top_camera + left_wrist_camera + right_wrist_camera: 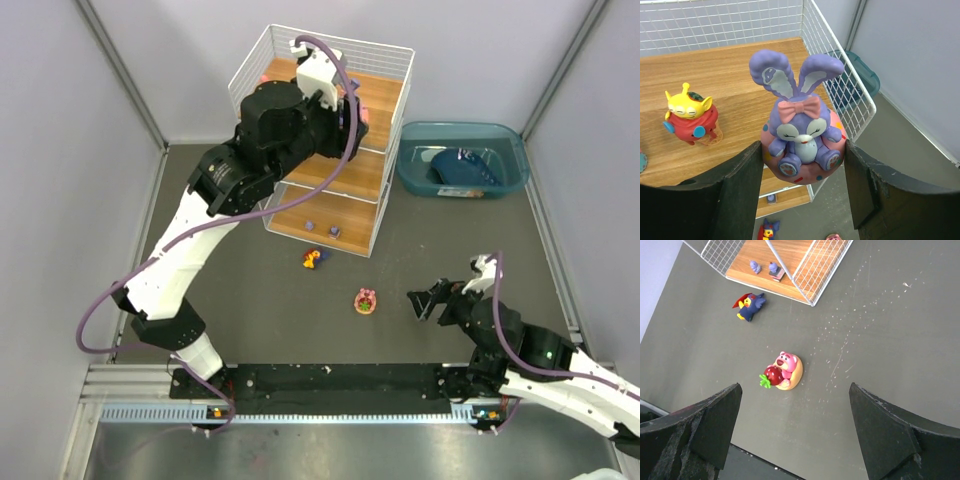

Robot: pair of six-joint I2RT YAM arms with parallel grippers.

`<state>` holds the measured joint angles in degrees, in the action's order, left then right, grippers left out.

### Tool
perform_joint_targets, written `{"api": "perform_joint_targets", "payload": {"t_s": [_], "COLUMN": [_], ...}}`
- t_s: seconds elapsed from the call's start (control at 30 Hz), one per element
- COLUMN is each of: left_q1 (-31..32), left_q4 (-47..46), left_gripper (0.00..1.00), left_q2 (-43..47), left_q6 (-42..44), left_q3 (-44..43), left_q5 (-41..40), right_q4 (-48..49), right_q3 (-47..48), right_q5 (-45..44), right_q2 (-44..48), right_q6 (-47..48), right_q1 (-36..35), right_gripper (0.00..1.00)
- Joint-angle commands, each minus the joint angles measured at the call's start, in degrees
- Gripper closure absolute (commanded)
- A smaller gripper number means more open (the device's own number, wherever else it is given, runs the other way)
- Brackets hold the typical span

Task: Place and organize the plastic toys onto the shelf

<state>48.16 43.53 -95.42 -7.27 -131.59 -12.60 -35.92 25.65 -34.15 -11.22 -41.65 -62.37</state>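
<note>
The white wire shelf (362, 176) with wooden tiers stands at the back. My left gripper (352, 112) is over its top tier (735, 70), shut on a purple bunny toy (802, 131) seated on a pink base, held at the tier's front right corner. A yellow alien toy (689, 116) stands on that tier. Two small purple figures (755, 266) (774, 268) sit on the bottom tier (785, 255). A pink bear with a strawberry (784, 371) and a red and blue toy (750, 306) lie on the table. My right gripper (795, 430) is open and empty, near the bear (366, 300).
A teal bin (462, 160) holding a dark blue item stands right of the shelf. Grey walls close in the table on three sides. A black rail (330, 380) runs along the near edge. Another toy's edge (641, 162) shows at the left on the top tier.
</note>
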Motion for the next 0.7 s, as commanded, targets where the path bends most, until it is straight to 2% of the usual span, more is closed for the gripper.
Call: {"api": "perform_joint_targets", "payload": {"t_s": [0.0, 0.17, 0.27, 0.3, 0.33, 0.43, 0.5, 0.67], "left_q1": [0.00, 0.00, 0.18, 0.27, 0.44, 1.23, 2.19, 4.48], "left_q4": [-4.24, -4.59, -10.98, -14.23, -20.26, -28.46, -32.00, -42.72], "left_gripper": [1.00, 1.00, 1.00, 1.00, 1.00, 1.00, 1.00, 1.00], "left_q2": [0.14, 1.37, 8.29, 13.80, 16.72, 26.66, 33.06, 42.67], "left_q6": [-0.20, 0.50, 3.22, 3.75, 4.80, 6.12, 6.39, 3.49], "left_q3": [-2.18, -0.43, 11.58, 21.45, 26.60, 43.22, 54.17, 70.56], "left_q5": [2.14, 5.82, 14.59, 19.49, 21.46, 28.05, 30.17, 34.74], "right_q4": [-0.38, -0.55, -0.55, -0.64, -0.73, -0.82, -0.82, 1.64], "right_q3": [3.44, 4.67, 8.35, 10.97, 12.48, 18.72, 23.20, 27.87], "right_q5": [-1.79, -1.45, -0.66, -0.48, -0.30, 0.92, 3.21, 9.09], "right_q2": [0.76, 0.85, 0.50, 0.41, 0.06, -1.52, -3.62, -9.85], "right_q6": [-0.19, 0.86, 3.76, 5.42, 6.05, 7.46, 7.29, 4.65], "right_q1": [0.49, 0.49, 0.49, 0.49, 0.49, 0.41, 0.49, 0.49], "right_gripper": [0.11, 0.11, 0.11, 0.11, 0.11, 0.11, 0.11, 0.12]}}
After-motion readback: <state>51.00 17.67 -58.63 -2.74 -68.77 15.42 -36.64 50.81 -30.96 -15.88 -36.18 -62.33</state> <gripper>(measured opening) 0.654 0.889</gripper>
